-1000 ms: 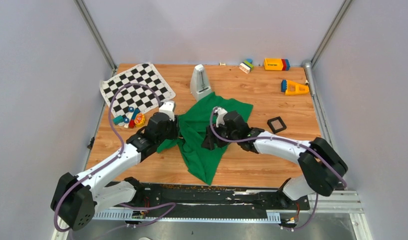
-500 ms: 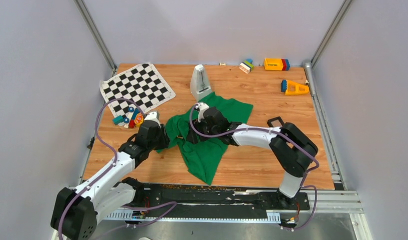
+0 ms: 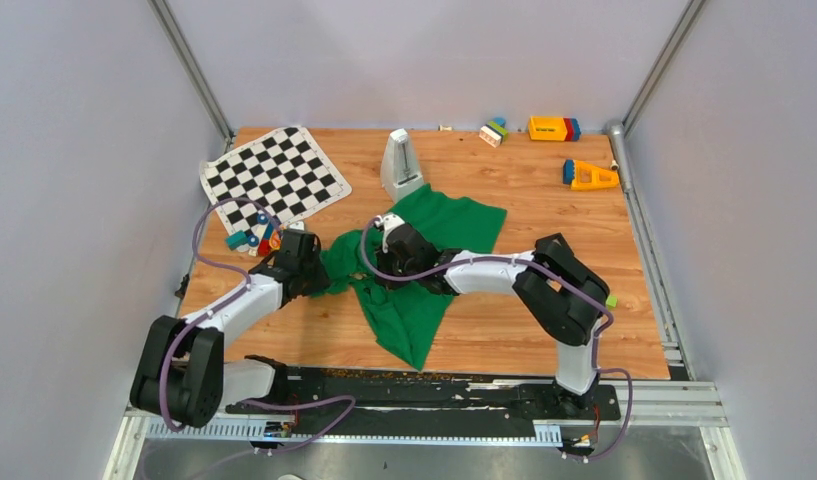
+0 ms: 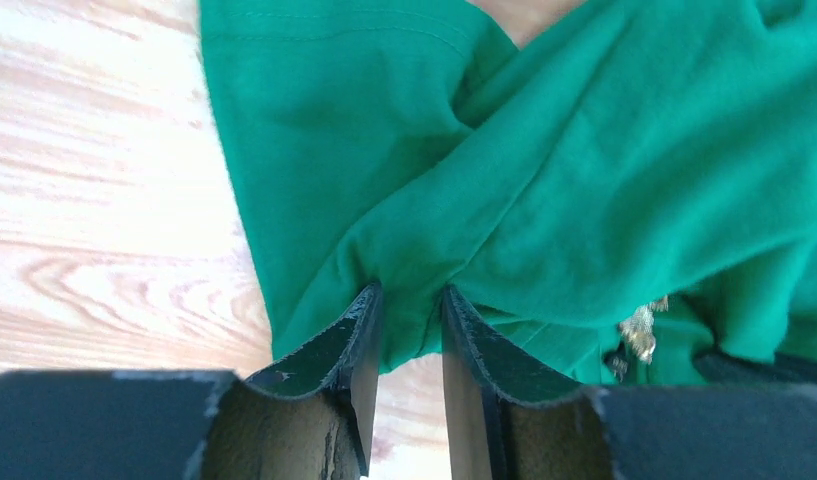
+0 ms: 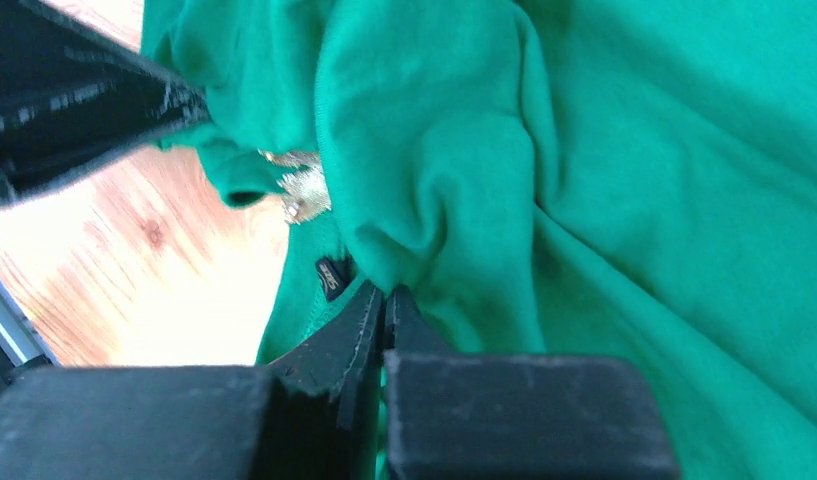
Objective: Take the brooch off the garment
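Observation:
The green garment point(image 3: 439, 222) lies crumpled mid-table. My left gripper point(image 3: 324, 274) is at its left edge, and in the left wrist view the gripper point(image 4: 409, 292) is part open around a bunched fold of the garment point(image 4: 584, 150). My right gripper point(image 3: 372, 270) reaches in from the right; in its wrist view the gripper point(image 5: 386, 292) has its jaws pressed together on a ridge of the garment point(image 5: 634, 150). The brooch point(image 5: 302, 190) shows as a small gold glittering piece on a fold just left of the right fingertips, apart from them. In the left wrist view the brooch point(image 4: 639, 330) sits low right.
A chequered mat point(image 3: 274, 180) lies back left, with small toys point(image 3: 259, 238) beside the left wrist. A grey pyramid-shaped object point(image 3: 401, 165) stands behind the garment. Coloured blocks point(image 3: 554, 128) and an orange wedge point(image 3: 591, 176) sit back right. A black label point(image 5: 331, 275) shows near the right fingertips.
The right arm swung left across the garment and its jaws closed. The left arm drew back toward the left while narrowing on the fold. The right elbow now covers the black square frame.

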Tool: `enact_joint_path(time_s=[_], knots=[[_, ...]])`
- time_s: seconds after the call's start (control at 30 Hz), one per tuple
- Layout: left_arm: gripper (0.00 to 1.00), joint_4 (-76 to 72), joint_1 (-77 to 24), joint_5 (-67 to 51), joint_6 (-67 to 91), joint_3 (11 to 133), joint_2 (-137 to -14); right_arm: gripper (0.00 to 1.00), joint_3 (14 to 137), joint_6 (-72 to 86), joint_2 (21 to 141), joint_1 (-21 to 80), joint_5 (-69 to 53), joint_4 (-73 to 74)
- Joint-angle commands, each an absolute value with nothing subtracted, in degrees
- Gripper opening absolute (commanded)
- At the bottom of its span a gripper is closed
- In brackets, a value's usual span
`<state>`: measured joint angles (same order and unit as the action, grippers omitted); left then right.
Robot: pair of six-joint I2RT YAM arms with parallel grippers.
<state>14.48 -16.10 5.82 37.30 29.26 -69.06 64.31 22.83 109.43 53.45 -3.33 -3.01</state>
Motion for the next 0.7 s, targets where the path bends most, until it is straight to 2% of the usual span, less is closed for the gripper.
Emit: enact_joint_path(time_s=[0.0, 0.27, 0.37, 0.5, 0.67], knots=[[0.34, 12.9, -13.3, 8.7, 37.1, 34.0, -73.2, 0.0, 60.0, 22.9, 101.8, 53.4, -2.4, -8.1], [0.34, 9.5, -11.2, 5.6, 35.8, 42.8, -83.9, 0.0, 46.5, 18.6, 87.0, 53.4, -11.1, -21.7], [0.35, 12.5, -11.2, 5.2, 33.7, 48.1, -85.6, 0.01, 43.7, 17.8, 84.6, 53.4, -9.7, -24.7], [0.39, 14.9, -11.8, 3.3, 32.7, 46.8, -79.2, 0.0, 44.3, 19.2, 87.0, 53.3, -8.5, -23.8], [0.41, 16.9, -15.9, -0.2, 38.6, 37.4, -65.9, 0.0, 47.2, 20.9, 91.2, 53.3, -10.8, -22.7]])
